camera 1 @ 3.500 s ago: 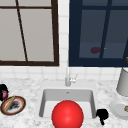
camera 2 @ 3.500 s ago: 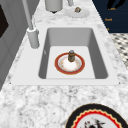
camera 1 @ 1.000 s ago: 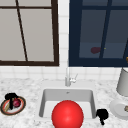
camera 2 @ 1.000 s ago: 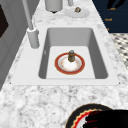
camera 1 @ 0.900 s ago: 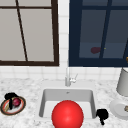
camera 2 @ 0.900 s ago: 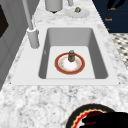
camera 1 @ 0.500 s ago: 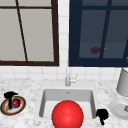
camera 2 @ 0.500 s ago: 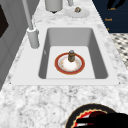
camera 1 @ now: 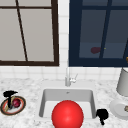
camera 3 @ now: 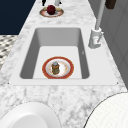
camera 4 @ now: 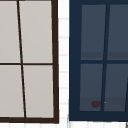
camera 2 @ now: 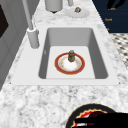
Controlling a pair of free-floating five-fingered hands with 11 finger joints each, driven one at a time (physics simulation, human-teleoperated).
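Observation:
My left hand hovers over a dark-rimmed plate on the left counter, its fingers pointing down beside a dark red fruit. In the left side view the same hand lies low across that plate. The right side view has the plate and fruit at the far end. My right hand hangs idle at the sink's right rim, holding nothing. A red-rimmed plate with a small jar lies in the sink. A red ball shows before the sink.
The faucet stands behind the basin. On the right counter sit a white plate with a small item and a grey canister. Glass-fronted cabinets fill the wall above; marble counter surrounds the sink.
My left hand has moved right from the counter's left edge to above the fruit plate, then barely shifted in the last second. The right hand has stayed put.

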